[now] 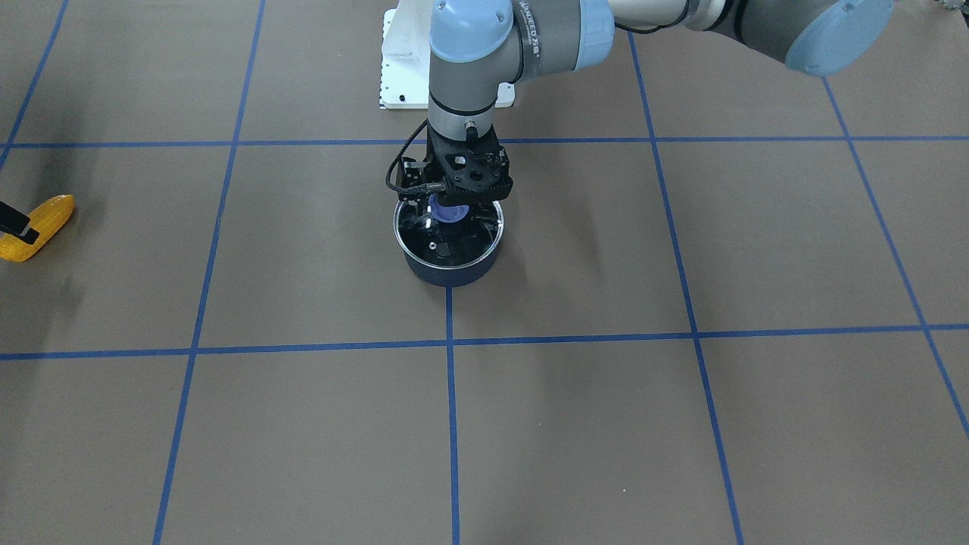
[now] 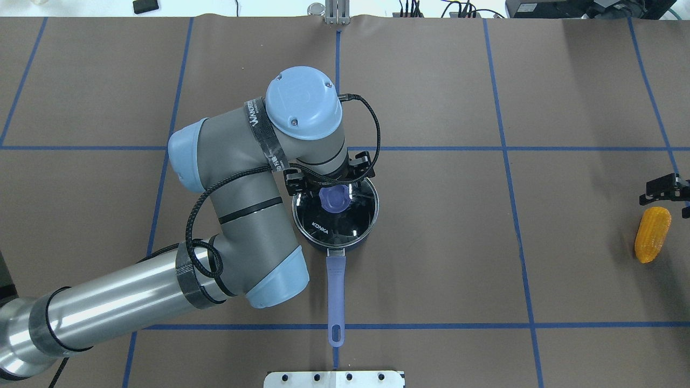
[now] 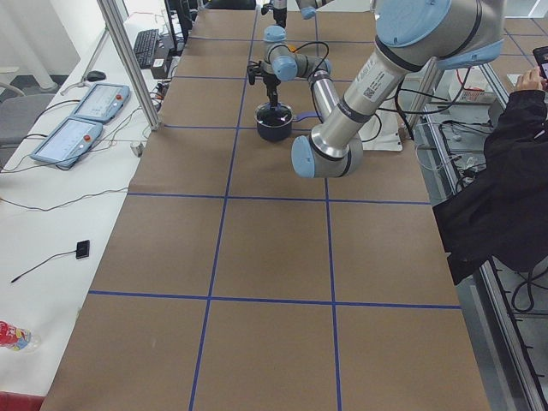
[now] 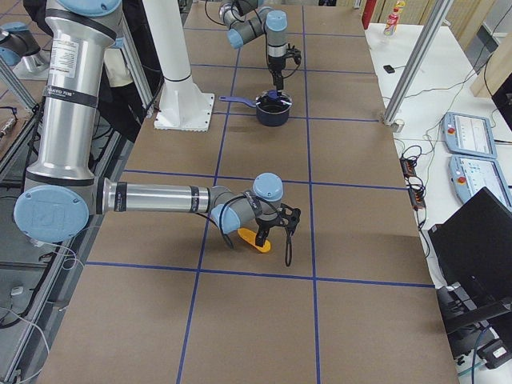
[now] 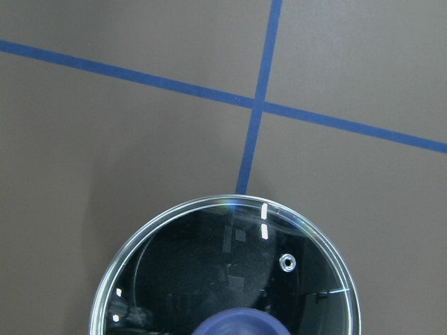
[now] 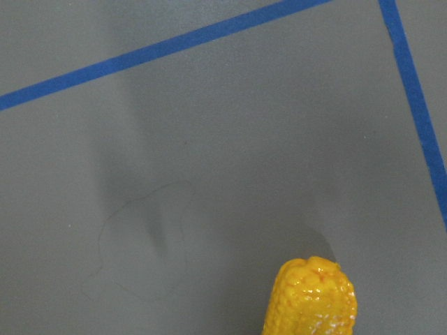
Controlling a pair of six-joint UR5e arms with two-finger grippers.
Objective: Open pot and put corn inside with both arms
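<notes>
A dark blue pot (image 2: 337, 245) with a glass lid (image 2: 345, 221) and a purple knob (image 2: 334, 200) stands mid-table, lid seated. My left gripper (image 1: 448, 204) is straight above the lid at the knob (image 1: 447, 214); its fingers are hidden, so I cannot tell its grip. The left wrist view shows the lid (image 5: 223, 272) and the top of the knob (image 5: 237, 324). The yellow-orange corn (image 2: 652, 234) lies far off on the robot's right. My right gripper (image 1: 15, 225) is at its far end, one finger crossing the corn (image 1: 51, 216); the gripper is open and holds nothing. The right wrist view shows the corn's end (image 6: 311, 296).
The pot's long purple handle (image 2: 335, 285) points toward the robot's white base plate (image 2: 334, 379). Blue tape lines (image 2: 506, 148) grid the brown table. An operator in black (image 3: 505, 171) stands at the table's side. The left arm's wrist (image 2: 237, 215) hangs over the pot.
</notes>
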